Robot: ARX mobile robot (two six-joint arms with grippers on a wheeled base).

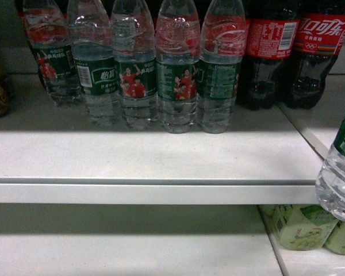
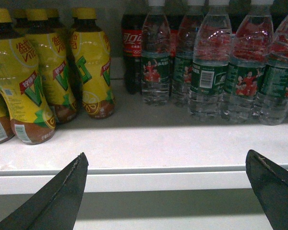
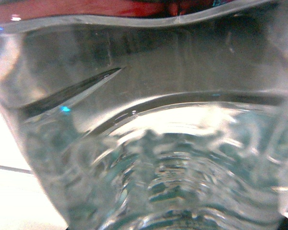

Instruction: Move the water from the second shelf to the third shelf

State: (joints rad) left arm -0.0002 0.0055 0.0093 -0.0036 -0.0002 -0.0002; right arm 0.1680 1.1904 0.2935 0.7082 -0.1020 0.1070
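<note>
Right up against the rt wrist cam: clear ribbed water bottle (image 3: 153, 158), so close it fills the whole view, all blurry. Same bottle seen at far rt edge of head view (image 1: 339, 172), tilted, off the shelf, out past the shelf edge (image 1: 149, 192), green label at top. Rt claw itself not seen anywhere, so can't tell if pinching or not. Now left to rt on the shelf. Yellow drink bottles (image 2: 33, 81) w/ yellow caps, bunched at far left. Next, one dark cola bottle (image 2: 132, 52) w/ red label, set further back. Then row of water bottles (image 1: 138, 75), side by side, touching, upright, green labels w/ ppl in red shirts, white caps seen in left wrist view. After that, two more cola bottles (image 1: 299, 52) at rt end of row, just beside last water bottle. Front strip of shelf bare white. Down on lower shelf (image 1: 132, 247), at rt: pale green packs (image 1: 302, 227), partly hidden under shelf edge. Left claw (image 2: 165, 191) spread wide, two dark fingers (image 2: 62, 196) poking up from bottom of left wrist view, one each side, nothing between them, held in front of shelf edge, not touching any bottle.
</note>
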